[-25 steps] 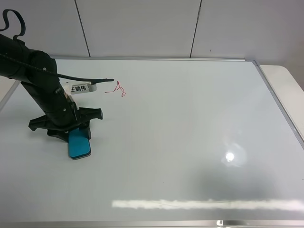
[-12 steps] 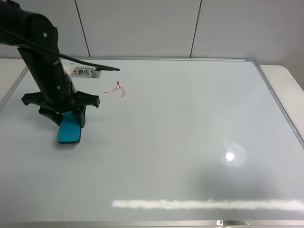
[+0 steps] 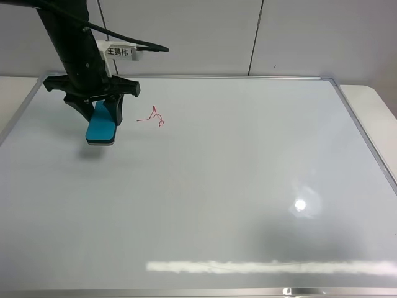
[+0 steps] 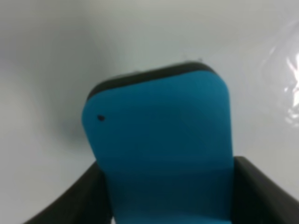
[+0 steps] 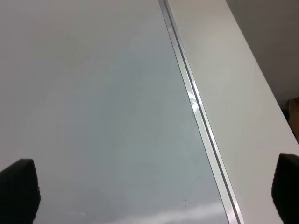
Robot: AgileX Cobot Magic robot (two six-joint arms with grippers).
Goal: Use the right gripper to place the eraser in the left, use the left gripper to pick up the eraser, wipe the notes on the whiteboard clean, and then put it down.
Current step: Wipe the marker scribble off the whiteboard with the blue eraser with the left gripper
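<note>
My left gripper (image 3: 99, 113), on the dark arm with the white tag, is shut on the teal-blue eraser (image 3: 100, 127) and holds it lifted above the whiteboard (image 3: 236, 186), with a faint shadow under it. The red notes (image 3: 152, 117) lie on the board just to the right of the eraser. In the left wrist view the eraser (image 4: 161, 144) fills the middle between the two black fingers (image 4: 264, 193), its black felt edge farthest from the camera. The right arm is out of the exterior view. In the right wrist view its fingertips (image 5: 18, 189) stand wide apart and empty over the board's right frame (image 5: 196, 105).
The board's silver frame (image 3: 363, 130) runs along the right, with a white table surface (image 3: 372, 99) beyond it. A white panelled wall (image 3: 248, 37) stands behind. A bright light reflection (image 3: 300, 204) sits on the board at the lower right.
My left arm has lifted the eraser off the board and carried it toward the far edge, from the near left to a spot level with the notes.
</note>
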